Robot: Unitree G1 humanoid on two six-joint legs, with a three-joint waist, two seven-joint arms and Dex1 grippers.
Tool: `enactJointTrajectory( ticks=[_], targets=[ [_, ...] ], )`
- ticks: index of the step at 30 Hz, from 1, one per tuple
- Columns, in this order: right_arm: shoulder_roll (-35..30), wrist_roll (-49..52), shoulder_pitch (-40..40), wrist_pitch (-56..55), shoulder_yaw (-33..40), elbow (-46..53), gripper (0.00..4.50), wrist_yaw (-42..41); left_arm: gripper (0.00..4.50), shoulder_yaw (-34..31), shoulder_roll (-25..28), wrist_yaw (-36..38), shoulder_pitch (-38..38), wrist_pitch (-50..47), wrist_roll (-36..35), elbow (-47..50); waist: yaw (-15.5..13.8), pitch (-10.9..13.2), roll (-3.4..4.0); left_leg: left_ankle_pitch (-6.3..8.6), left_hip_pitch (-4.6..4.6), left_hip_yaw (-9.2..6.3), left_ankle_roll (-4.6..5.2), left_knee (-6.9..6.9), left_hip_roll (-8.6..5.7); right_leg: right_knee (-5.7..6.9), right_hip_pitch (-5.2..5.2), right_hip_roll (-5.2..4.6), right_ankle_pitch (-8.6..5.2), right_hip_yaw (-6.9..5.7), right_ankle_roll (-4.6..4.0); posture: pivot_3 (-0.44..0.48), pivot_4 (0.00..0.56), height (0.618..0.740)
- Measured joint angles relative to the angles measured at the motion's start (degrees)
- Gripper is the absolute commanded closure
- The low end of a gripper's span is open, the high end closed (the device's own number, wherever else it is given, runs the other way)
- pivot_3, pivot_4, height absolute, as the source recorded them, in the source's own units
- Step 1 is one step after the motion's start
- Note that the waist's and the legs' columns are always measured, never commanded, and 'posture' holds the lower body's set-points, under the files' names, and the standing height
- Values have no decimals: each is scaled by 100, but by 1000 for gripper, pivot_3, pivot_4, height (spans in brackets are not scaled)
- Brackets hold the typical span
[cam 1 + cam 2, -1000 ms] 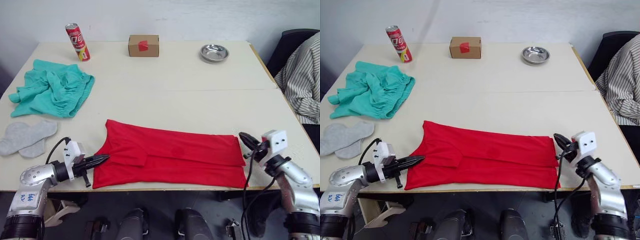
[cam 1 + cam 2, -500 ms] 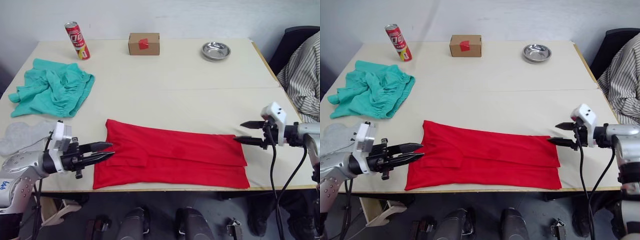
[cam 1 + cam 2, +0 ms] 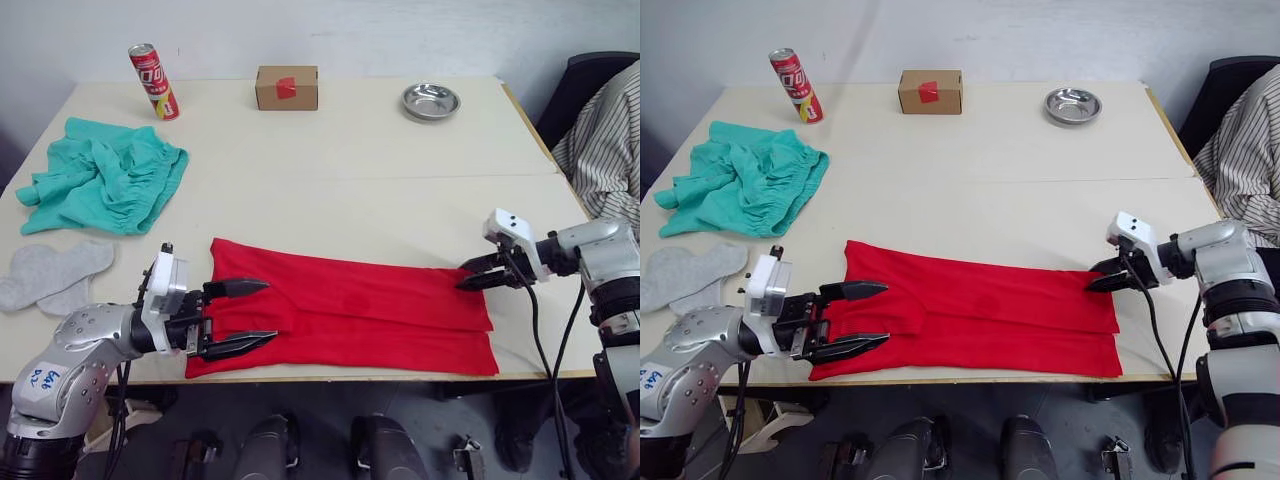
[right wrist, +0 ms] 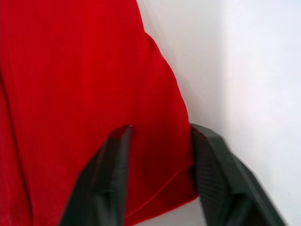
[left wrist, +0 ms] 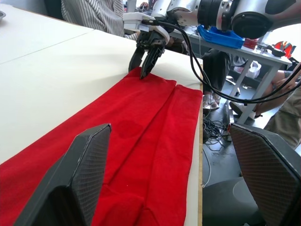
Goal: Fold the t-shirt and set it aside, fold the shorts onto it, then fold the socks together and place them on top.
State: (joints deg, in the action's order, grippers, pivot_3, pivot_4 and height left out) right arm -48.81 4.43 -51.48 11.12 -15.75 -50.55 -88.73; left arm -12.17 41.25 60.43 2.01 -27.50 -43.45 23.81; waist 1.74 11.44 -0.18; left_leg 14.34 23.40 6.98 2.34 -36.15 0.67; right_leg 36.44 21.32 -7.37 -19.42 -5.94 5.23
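Near the front edge of the surface (image 3: 400,140), the t-shirt (image 3: 350,320) is seen folded lengthwise into 1 long strip; its crosswise fold is judged still to be made. The left claw (image 3: 245,315) is held wide open at its left end. The right claw (image 3: 1102,277) is closing on its far right corner. Farther back, the shorts (image 3: 105,185) and socks (image 3: 50,272) lie untouched.
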Motion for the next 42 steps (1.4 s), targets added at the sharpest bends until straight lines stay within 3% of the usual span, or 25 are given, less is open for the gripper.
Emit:
enactJointTrajectory(
  ticks=[2,5,11,16,19,22,28,30,34,38,42],
  targets=[
    [-2,25,-17,-33,-76,0,4443,-8,292,0,-26,-72,-38,12,15,0,2,0,0,-8,2,0,14,-1,0,-1,2,0,0,0,0,0,150,740],
    [34,-189,-324,-357,-78,-359,4481,95,292,-13,-126,-205,-34,94,101,-10,5,2,2,-3,2,5,5,-4,-2,1,2,-1,1,3,1,0,150,740],
    [504,-871,-1145,-1384,53,-1361,4481,1936,292,-52,-845,-1026,294,629,590,-455,10,4,-1,-2,2,2,-17,-4,-1,5,5,2,1,1,1,0,150,740],
    [1012,-1178,-1355,-1932,245,-1927,4481,3546,292,-25,-1295,-1438,315,986,852,-686,8,5,-3,-20,18,6,13,-4,-1,4,15,6,1,1,2,0,150,740],
    [1233,-1220,-1374,-2134,416,-2167,4481,4020,292,49,-1366,-1552,546,1177,1103,-928,-8,5,-4,-30,17,4,16,-6,-1,9,12,6,1,-3,2,0,150,740],
    [1267,-1114,-1373,-2040,696,-2240,3833,3864,146,96,-1184,-1430,719,1188,1207,-1205,-11,6,-4,-32,17,4,20,-7,-4,18,13,2,2,-2,3,0,150,740],
    [714,-595,-1311,-1049,1316,-2004,1848,2767,0,241,-543,-614,1890,1198,1374,-2632,-13,6,-4,-32,20,-1,21,-6,-5,17,14,3,2,-10,3,0,150,740],
    [405,-328,-996,-200,1521,-1408,1244,2361,0,456,-410,-259,2447,1477,1667,-3345,-22,6,-4,-32,20,1,21,-2,-6,16,13,3,2,-11,3,0,150,740],
    [-159,559,589,2848,2216,1169,6,2184,0,925,-402,354,3517,2216,2309,-5094,-60,6,-5,-33,42,-12,23,-10,-3,29,19,5,2,-23,3,0,150,740],
    [-134,1394,2199,5256,3186,3734,6,2760,0,1326,-507,720,4369,2764,2931,-6740,-57,6,-6,-32,74,-14,28,-29,-4,36,42,6,4,-39,6,0,150,740],
    [240,1810,3137,6307,3730,5416,6,3417,0,1575,-740,836,5014,3185,3468,-8029,-31,13,-23,-20,73,-15,43,-36,-6,14,43,1,13,-48,20,0,150,740]
  ],
)
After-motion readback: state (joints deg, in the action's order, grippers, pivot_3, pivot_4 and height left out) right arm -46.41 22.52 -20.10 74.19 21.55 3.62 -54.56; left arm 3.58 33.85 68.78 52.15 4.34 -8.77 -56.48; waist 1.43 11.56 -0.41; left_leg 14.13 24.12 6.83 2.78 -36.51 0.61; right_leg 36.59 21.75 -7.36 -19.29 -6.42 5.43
